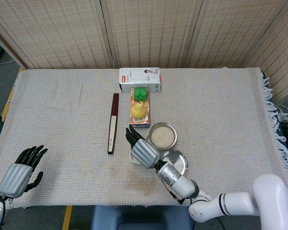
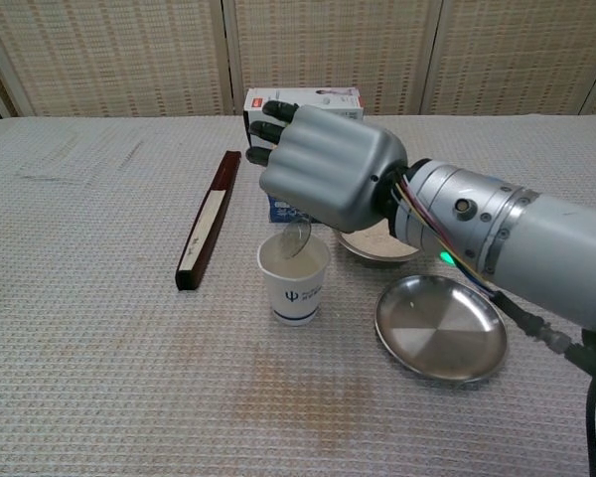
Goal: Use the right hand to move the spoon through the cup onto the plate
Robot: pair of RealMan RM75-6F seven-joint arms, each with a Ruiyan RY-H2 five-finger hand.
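My right hand [image 2: 323, 164] hovers over the white paper cup [image 2: 294, 282] and holds a metal spoon [image 2: 298, 238], whose bowl hangs just above the cup's mouth. From the head view the right hand [image 1: 143, 150] covers most of the cup [image 1: 135, 157] and hides the spoon's bowl. The empty steel plate [image 2: 440, 327] lies right of the cup, and it shows as the plate [image 1: 179, 163] in the head view. My left hand [image 1: 20, 171] hovers near the table's front left corner, fingers apart, holding nothing.
A bowl of grains [image 1: 162, 135] sits behind the plate. Behind the cup are a box carrying a yellow pear [image 1: 140, 108] and green block and a white carton [image 1: 139, 80]. A long dark folded fan [image 1: 113, 122] lies left of the cup.
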